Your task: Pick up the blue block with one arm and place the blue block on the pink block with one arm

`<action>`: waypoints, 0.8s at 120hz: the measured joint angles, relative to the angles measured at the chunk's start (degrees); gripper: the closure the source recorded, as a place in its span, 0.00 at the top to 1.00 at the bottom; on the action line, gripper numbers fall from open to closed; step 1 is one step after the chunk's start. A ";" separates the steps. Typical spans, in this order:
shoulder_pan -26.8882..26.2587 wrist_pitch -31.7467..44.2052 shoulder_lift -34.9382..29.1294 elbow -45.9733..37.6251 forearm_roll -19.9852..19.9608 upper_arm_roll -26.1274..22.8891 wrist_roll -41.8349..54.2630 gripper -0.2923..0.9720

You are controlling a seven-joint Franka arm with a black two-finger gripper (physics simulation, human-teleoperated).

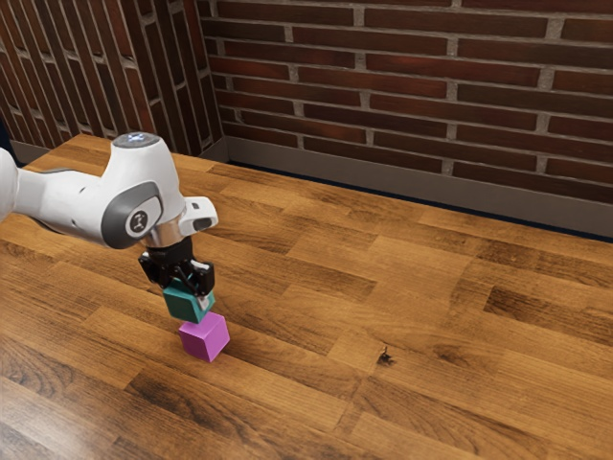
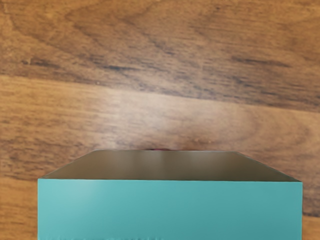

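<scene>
Wooden table (image 1: 431, 287) across the frame. White arm (image 1: 96, 206) entering from upper left. Left of centre, black gripper (image 1: 189, 286) clamped around blue block (image 1: 184, 305), teal-toned, just above pink block (image 1: 204, 337), not yet touching.

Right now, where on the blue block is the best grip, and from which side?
Its two opposite side faces, from straight above: the blue block is a cube with flat parallel sides, and the gripper clamps it that way over the pink block.
</scene>
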 joint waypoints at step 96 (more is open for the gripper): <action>-0.98 0.24 -0.18 -0.72 -0.86 -0.88 -0.96 0.68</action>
